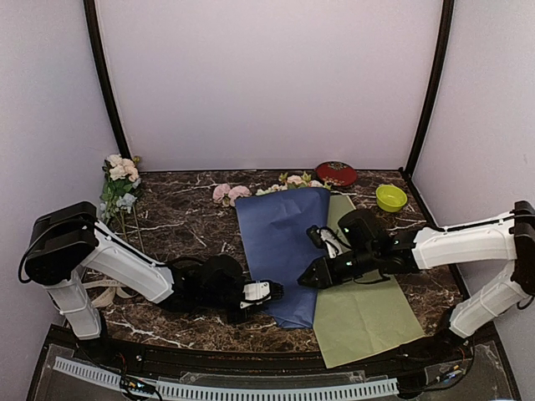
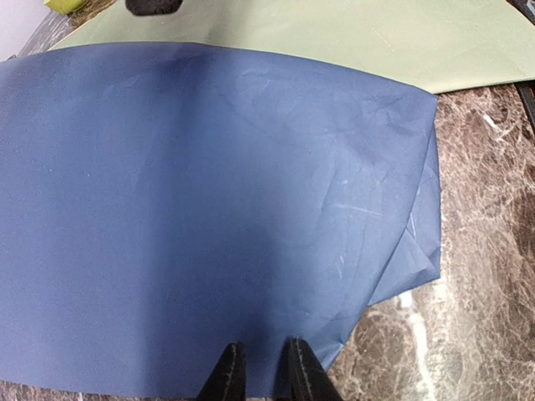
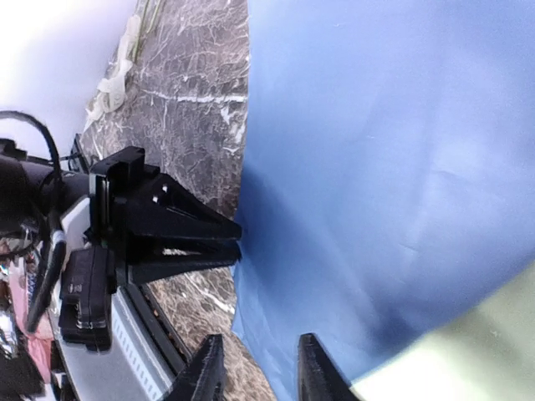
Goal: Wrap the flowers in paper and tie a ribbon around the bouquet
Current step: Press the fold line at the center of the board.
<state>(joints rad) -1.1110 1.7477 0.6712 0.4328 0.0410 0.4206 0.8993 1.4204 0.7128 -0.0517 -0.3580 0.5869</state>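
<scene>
Top external view: the paper (image 1: 280, 242) lies in the middle of the bench (image 1: 188, 221), blue face up, long axis running 12 to 6 o'clock. Its right margin overlaps the yellow-green sheet (image 1: 364, 322). Pink and cream flowers (image 1: 230, 193) show just past its 12 o'clock edge. Their stems are hidden, so you cannot confirm they sit under the paper. A second bunch (image 1: 119, 177) leans at 10 o'clock, well apart. The ribbon (image 1: 104, 292) lies at 8 o'clock, with neither gripper near it.

Step in hand, as I read it: taking the paper's left edge to fold it across.
- Get both jaws fully over the edge before you lift.
- Lift low and carry toward 3 o'clock in one slow arc, so the thin sheet bows rather than creases.
- Pin the far side with your other arm; the paper looks likely to slide on the sheet beneath.

Left gripper (image 2: 263, 359), at the paper's 7 o'clock: jaws a narrow slit apart, with the paper's edge lying in the slit. I cannot tell whether it bites.

Right gripper (image 3: 257, 368), at the paper's 4 o'clock: jaws apart with nothing between them, poised over the paper's right side. Contact with the paper is unclear.
</scene>
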